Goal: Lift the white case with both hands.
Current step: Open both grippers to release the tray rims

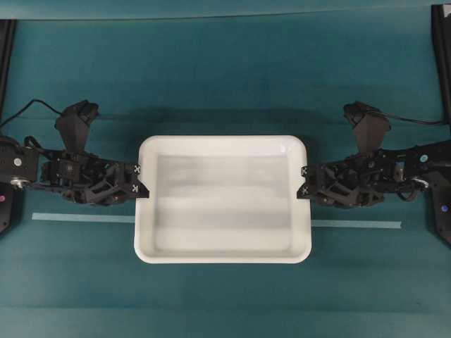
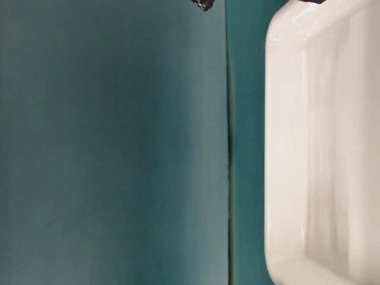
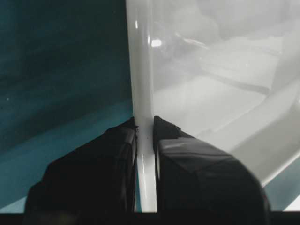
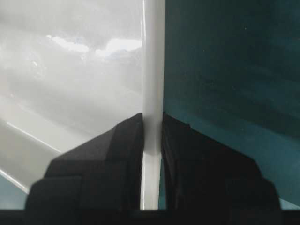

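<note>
At frame centre, the white case (image 1: 223, 199) sat gripped on both short rims — left gripper (image 1: 143, 182) and right gripper (image 1: 303, 182) each pinched narrowly shut on it.

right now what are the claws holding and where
Both hold the white case by its rim: the left claw pinches the left side's rim, the right claw the right side's, each about midway along.

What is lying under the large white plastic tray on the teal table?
A thin pale tape strip runs under the large white plastic tray; its two ends show on either side, on the teal table. The middle stretch is covered by the tray, and whatever else is beneath cannot be seen.
</note>
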`<action>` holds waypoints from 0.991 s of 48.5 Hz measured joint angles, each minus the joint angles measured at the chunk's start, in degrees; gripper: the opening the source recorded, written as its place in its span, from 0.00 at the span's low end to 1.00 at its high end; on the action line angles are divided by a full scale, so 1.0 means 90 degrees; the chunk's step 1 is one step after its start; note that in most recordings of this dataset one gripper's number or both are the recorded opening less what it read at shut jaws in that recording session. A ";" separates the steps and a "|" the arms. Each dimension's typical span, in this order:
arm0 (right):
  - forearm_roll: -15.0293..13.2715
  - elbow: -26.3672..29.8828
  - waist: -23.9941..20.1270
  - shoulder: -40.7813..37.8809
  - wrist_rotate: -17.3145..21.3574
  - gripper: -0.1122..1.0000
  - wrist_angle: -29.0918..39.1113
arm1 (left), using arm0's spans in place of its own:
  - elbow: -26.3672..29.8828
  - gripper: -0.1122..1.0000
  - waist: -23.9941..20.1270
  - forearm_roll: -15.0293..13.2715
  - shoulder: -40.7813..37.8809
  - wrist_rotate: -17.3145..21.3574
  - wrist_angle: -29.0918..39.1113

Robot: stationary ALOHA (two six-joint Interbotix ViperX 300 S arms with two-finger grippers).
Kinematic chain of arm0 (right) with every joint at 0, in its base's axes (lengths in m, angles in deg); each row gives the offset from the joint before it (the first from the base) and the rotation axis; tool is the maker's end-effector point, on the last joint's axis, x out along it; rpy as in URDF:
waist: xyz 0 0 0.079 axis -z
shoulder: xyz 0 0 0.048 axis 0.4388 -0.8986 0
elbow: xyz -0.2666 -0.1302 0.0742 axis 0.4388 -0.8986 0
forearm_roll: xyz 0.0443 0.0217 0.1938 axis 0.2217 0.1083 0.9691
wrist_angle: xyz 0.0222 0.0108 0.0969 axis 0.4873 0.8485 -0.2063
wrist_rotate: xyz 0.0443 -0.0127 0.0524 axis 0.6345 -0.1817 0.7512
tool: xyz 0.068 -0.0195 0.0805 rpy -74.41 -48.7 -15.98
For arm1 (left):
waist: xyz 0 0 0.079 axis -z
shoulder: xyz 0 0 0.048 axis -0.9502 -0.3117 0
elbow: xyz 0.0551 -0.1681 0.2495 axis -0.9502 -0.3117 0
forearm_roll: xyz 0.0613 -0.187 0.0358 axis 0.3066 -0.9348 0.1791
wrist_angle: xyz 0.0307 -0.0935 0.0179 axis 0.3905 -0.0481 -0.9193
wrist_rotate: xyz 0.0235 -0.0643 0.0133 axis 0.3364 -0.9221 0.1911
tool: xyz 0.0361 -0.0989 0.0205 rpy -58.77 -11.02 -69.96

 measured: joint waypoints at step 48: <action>-0.0039 -0.0059 0.0078 0.0566 -0.0039 0.83 0.0518 | 0.0225 0.95 -0.0049 0.0000 0.0469 0.0889 0.0137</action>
